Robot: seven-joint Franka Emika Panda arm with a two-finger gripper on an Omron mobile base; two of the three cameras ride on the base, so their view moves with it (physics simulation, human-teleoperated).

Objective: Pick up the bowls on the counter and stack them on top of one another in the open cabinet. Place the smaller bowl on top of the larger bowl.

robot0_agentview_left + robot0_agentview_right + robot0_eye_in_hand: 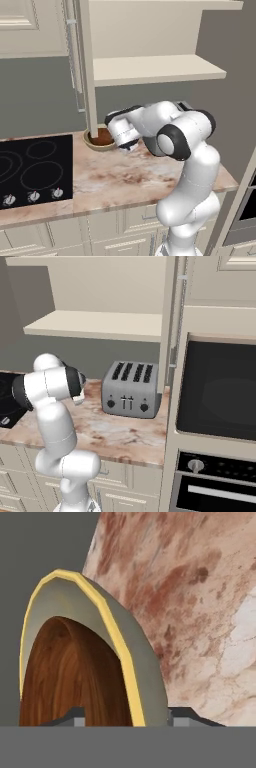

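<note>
Spreading widest, the marbled counter (125,180) is carrying both bowls at its back edge; the beige bowl (145,677) is cradling the brown bowl (75,677); the gripper (125,717) is straddling their shared rim, fingers parted, gripping nothing visibly.

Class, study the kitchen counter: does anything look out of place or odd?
Yes: the brown bowl already sits nested inside the beige bowl on the counter, not on the open cabinet shelf. Nothing appears spilled or damaged.
</note>
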